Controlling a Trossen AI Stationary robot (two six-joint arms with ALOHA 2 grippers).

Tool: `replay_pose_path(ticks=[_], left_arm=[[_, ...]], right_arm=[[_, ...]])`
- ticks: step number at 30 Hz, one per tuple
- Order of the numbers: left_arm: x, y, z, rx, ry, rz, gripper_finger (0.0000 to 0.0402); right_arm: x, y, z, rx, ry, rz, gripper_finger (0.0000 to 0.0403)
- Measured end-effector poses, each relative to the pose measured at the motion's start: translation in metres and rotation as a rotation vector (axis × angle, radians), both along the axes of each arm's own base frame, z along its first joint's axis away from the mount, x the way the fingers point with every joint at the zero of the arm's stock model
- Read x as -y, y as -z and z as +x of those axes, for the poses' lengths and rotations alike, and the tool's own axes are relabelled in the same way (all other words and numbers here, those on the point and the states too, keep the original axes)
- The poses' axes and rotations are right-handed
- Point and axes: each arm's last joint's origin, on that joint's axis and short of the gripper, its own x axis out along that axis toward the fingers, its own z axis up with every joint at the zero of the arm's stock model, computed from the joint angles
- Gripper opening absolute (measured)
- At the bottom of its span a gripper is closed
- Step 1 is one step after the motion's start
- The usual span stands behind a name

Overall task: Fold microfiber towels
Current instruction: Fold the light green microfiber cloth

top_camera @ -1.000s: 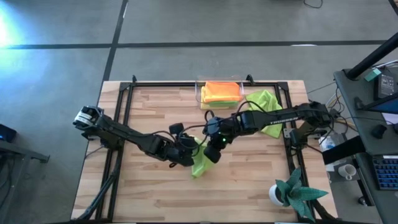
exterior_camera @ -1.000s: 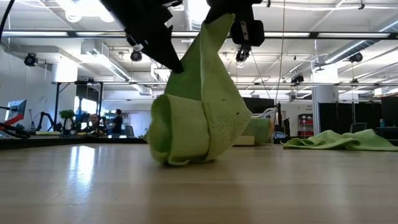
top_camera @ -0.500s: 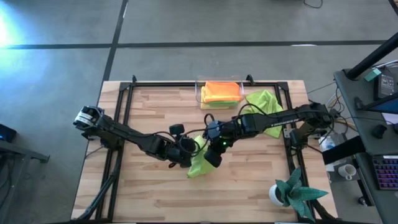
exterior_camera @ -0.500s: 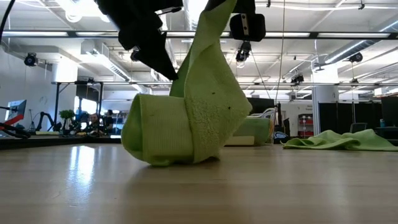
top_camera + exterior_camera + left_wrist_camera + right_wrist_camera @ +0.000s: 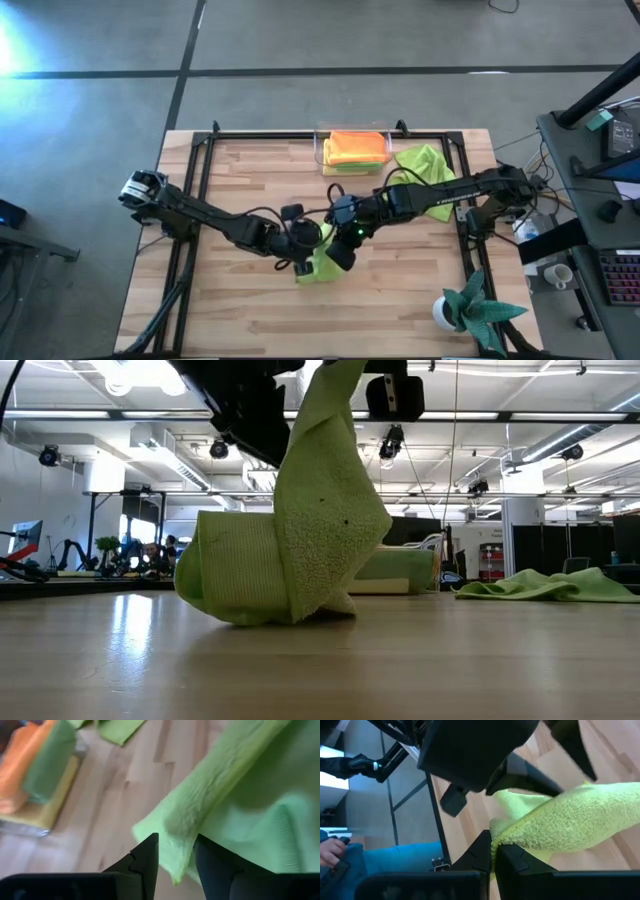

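A lime green microfiber towel [image 5: 290, 550] hangs at the table's middle between my two grippers, its bunched lower end on the wood [image 5: 316, 270]. My left gripper [image 5: 175, 862] comes in from the table's left and is part open around the towel's edge. My right gripper [image 5: 492, 851] comes in from the right, close beside it, and is shut on the towel's top. A second lime green towel [image 5: 424, 165] lies crumpled at the far right. Orange and yellow towels sit folded in the clear bin [image 5: 352, 150]. My left gripper has a hanging edge of the lime towel, near a corner [image 5: 172, 837], between its two fingers, which slant down from the table's left. The cloth runs up and away from them, and its lower part rests on the table. My right gripper pinches a thin rim of the towel's top [image 5: 504, 836] between its two shut fingers, slanting down from the table's right. The towel hangs below it in a loose drape, and its lower fold [image 5: 250, 605] lies on the table.
The clear bin stands at the table's far edge, in the middle. A teal plant in a white pot [image 5: 466, 306] stands at the near right corner. Bare wood [image 5: 220, 300] lies to the near left of the towel.
My left gripper has turned while staying part open. The towel's lower fold has spread and slid along the table toward the left edge, while its top has stayed up in my right gripper.
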Motion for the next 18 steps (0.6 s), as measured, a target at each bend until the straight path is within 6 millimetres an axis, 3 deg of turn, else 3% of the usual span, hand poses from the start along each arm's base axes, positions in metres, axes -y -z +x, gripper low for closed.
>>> replay_pose_path(ticks=[18], left_arm=[[0.006, -0.010, 0.011, 0.153, 0.016, -0.173, 0.0107]], right_arm=[[-0.004, -0.011, -0.008, 0.019, -0.068, 0.058, 0.0009]])
